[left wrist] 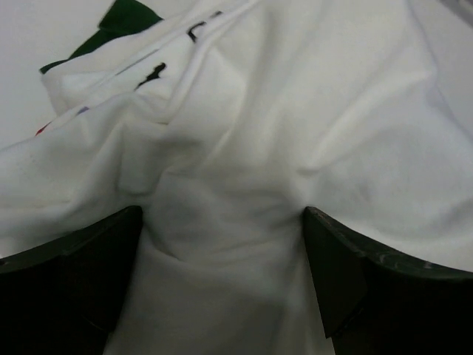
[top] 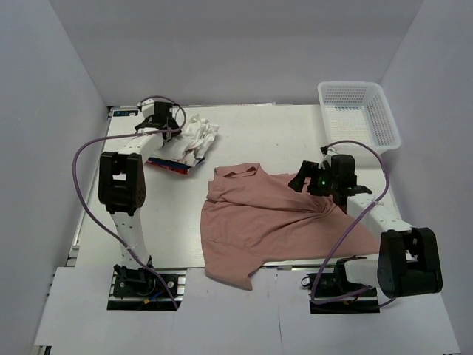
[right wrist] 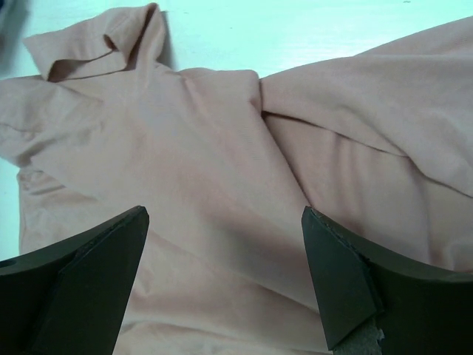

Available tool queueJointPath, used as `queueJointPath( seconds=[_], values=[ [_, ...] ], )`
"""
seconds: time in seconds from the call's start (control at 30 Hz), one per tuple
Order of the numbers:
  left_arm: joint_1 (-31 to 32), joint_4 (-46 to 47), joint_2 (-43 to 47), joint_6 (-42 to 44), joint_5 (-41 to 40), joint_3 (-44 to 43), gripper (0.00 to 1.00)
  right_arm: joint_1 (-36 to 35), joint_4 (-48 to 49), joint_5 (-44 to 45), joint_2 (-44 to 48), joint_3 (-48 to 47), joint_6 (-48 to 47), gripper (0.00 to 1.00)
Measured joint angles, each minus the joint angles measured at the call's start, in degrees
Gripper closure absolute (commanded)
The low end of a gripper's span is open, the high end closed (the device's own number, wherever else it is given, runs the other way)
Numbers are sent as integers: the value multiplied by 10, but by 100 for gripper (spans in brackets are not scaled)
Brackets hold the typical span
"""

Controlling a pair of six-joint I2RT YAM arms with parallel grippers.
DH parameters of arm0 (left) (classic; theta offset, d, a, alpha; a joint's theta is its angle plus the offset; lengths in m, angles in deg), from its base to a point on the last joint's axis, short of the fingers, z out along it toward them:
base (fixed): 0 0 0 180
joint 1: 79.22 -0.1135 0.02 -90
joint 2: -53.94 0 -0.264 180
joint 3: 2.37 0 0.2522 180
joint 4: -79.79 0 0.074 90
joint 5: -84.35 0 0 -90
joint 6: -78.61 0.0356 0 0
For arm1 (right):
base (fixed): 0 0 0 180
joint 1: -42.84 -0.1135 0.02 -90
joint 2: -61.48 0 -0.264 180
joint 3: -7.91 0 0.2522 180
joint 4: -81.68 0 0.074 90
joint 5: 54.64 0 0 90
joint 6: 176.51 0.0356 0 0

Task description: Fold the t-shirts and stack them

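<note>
Top view: the dusty-pink t-shirt (top: 259, 222) lies rumpled and unfolded at centre-near on the table (top: 259, 133). The white t-shirts (top: 201, 135) and a red one (top: 171, 166) are stacked far left, with rumpled white cloth on top. A white lattice basket (top: 358, 111) stands far right, obstructing nothing.

Left wrist view: the left gripper (left wrist: 222, 244) is spread wide over white cloth, grasping nothing.

Right wrist view: the right gripper (right wrist: 225, 251) is likewise released above the pink shirt.

Folding is judged well under way.

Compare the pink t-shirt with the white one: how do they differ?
The pink t-shirt is spread mostly flat; the white t-shirt is bunched in a heap. The pink t-shirt lies near the table's middle; the white t-shirt lies at the far left. Both are wrinkled and unfolded.
</note>
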Motion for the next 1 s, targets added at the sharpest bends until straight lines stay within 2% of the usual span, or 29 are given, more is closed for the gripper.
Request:
queueJointPath(
  seconds=[0.23, 0.4, 0.67, 1.0],
  values=[
    [-69, -80, -115, -21, -37, -180, 0, 0, 9, 21, -52, -23, 7, 10],
    [-112, -162, -184, -80, -86, -299, 0, 0, 13, 31, -73, -38, 15, 10],
    [-142, -227, -199, -153, -159, -326, 0, 0, 18, 36, -81, -48, 22, 10],
    [-139, -261, -240, -162, -180, -388, 0, 0, 26, 39, -82, -53, 29, 10]
  ],
)
